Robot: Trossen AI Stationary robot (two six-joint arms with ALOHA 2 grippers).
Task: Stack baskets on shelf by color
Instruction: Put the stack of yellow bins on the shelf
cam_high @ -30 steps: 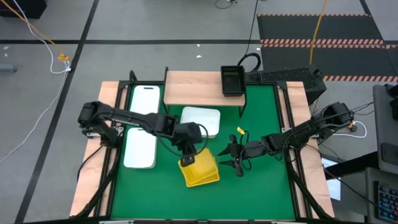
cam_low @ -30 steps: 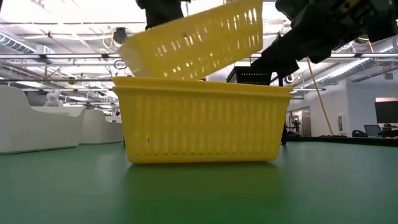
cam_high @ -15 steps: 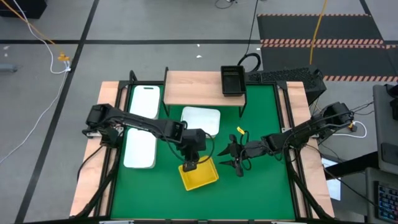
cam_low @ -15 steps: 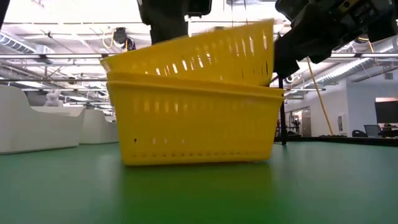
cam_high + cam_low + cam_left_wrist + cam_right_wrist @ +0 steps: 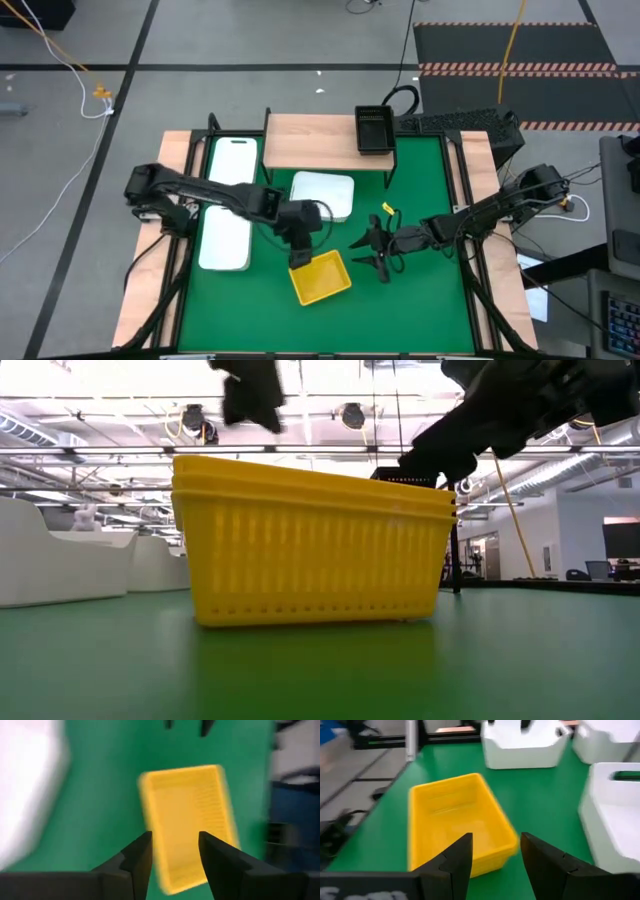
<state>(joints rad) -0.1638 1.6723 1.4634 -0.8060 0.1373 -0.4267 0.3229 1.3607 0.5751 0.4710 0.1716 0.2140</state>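
Observation:
Two yellow mesh baskets (image 5: 320, 278) sit nested one inside the other on the green mat, their two rims (image 5: 300, 472) showing one above the other in the low view. My left gripper (image 5: 300, 252) hangs open above the stack's far left edge, clear of it (image 5: 175, 845). My right gripper (image 5: 368, 250) waits open just right of the stack, with the yellow stack (image 5: 460, 825) ahead of its fingers. A black basket (image 5: 374, 130) stands on the right end of the wooden shelf (image 5: 310, 140).
Three white baskets rest on the mat: one (image 5: 322, 193) in front of the shelf and two (image 5: 232, 160) (image 5: 224, 237) along the left side. Open green mat lies near the table's front edge and to the right of my right gripper.
My left gripper has lowered the tilted upper yellow basket into the lower one, opened and let go, then risen and drawn back toward the far left. The upper basket now sits level, nested in the lower.

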